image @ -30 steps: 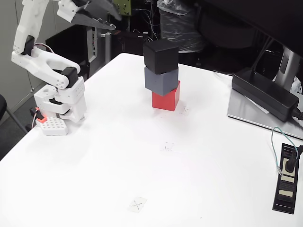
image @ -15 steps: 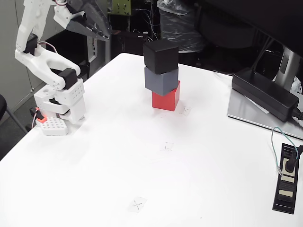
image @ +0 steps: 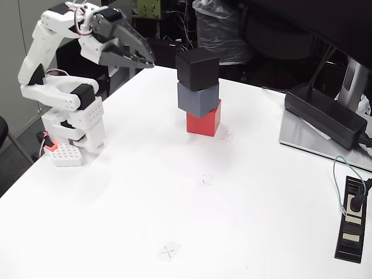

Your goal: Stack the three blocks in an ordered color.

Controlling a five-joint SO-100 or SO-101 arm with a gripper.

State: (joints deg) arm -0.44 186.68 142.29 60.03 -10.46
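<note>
A white table [image: 174,203] carries a white arm [image: 64,99] at its left edge. Mid-table stands a tower: black block [image: 197,68] on blue-grey block [image: 198,99] on red block [image: 204,121]. The gripper [image: 148,61] hangs left of the tower, apart from it, apparently nearly closed and empty.

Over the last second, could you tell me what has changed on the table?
The gripper came down from the top edge, its tip now left of the black block, holding nothing. The stack, black on blue-grey block on red block, stayed put.
</note>
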